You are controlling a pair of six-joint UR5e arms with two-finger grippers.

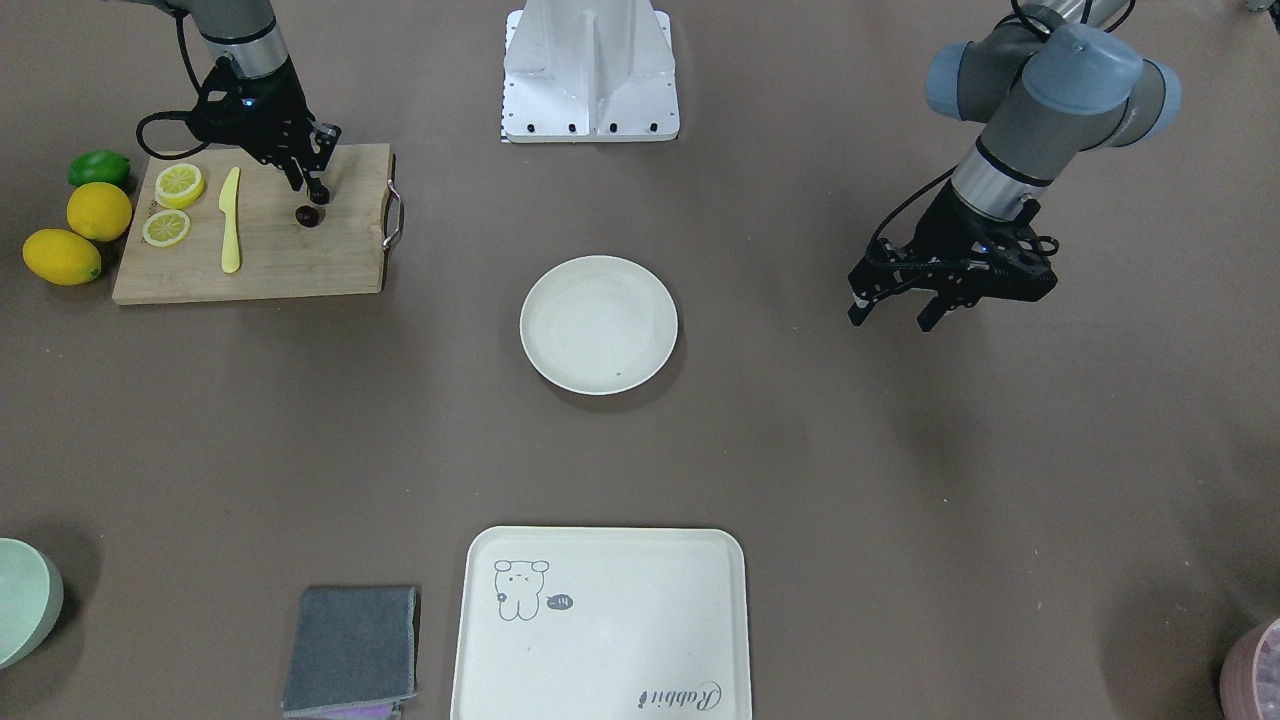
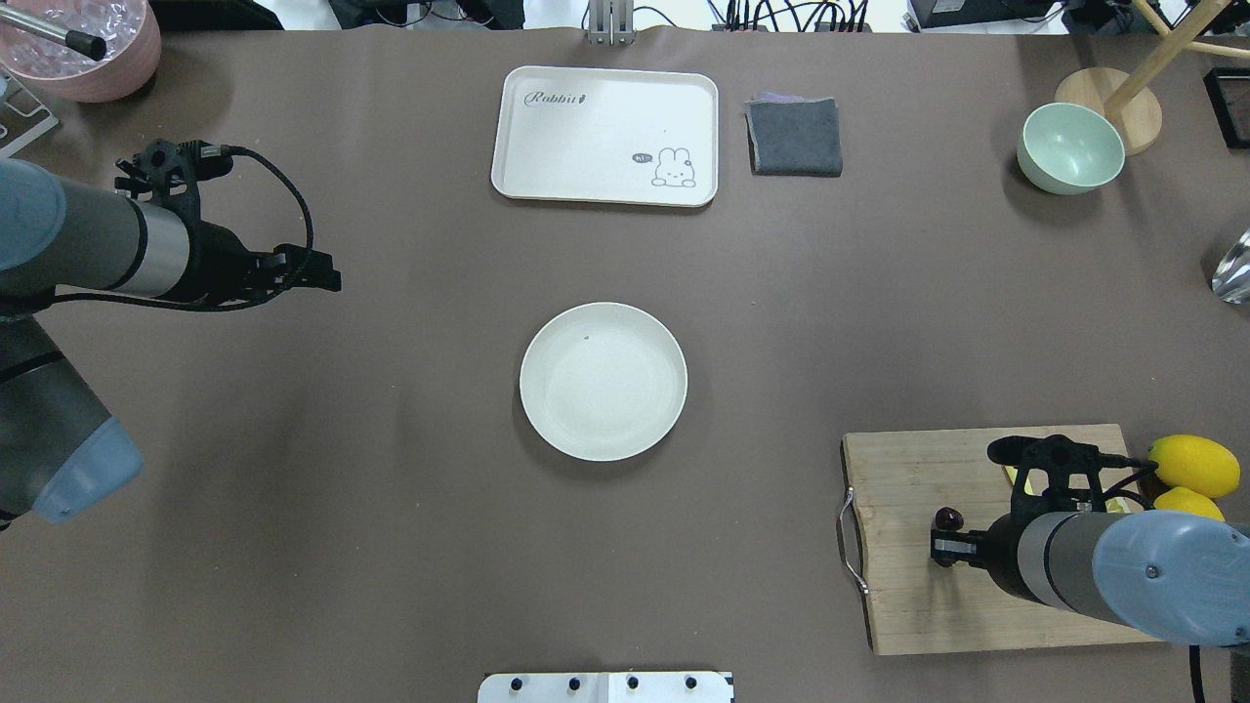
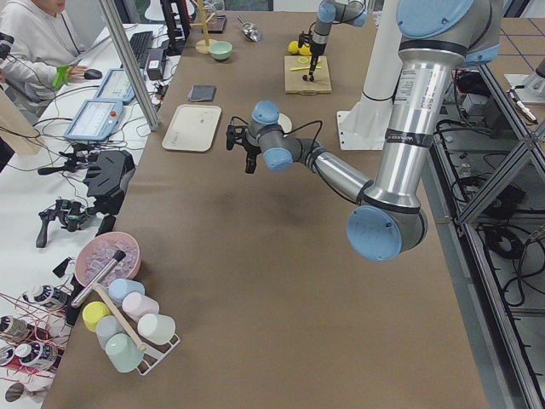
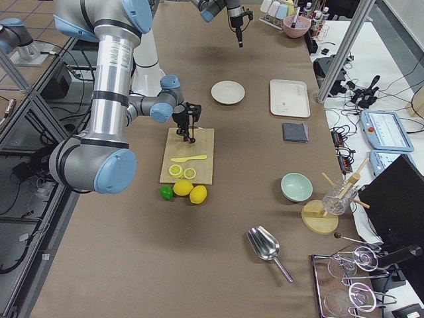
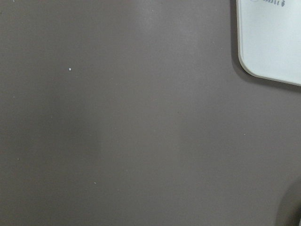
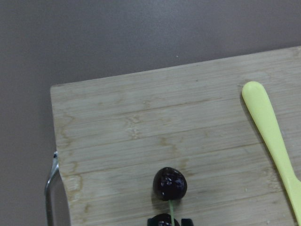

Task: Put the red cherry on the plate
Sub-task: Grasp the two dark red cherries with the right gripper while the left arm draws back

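The red cherry (image 1: 308, 215) lies on the wooden cutting board (image 1: 290, 262), near its handle end; it shows as dark glossy fruit (image 6: 170, 182) with a thin green stem running toward the camera. My right gripper (image 1: 316, 192) stands over it, its fingertips close together at the stem, not yet shut on it. The plate (image 1: 598, 324) sits bare at the table's centre, well away from the board. Off to the other side my left gripper (image 1: 893, 312) hangs open above the bare table with nothing between its fingers.
On the board lie two lemon slices (image 1: 179, 185) and a yellow knife (image 1: 231, 220). Two lemons (image 1: 99, 211) and a lime (image 1: 99, 167) sit beside it. A cream tray (image 1: 600, 625), a grey cloth (image 1: 352, 650) and a green bowl (image 1: 20, 600) line the operators' edge.
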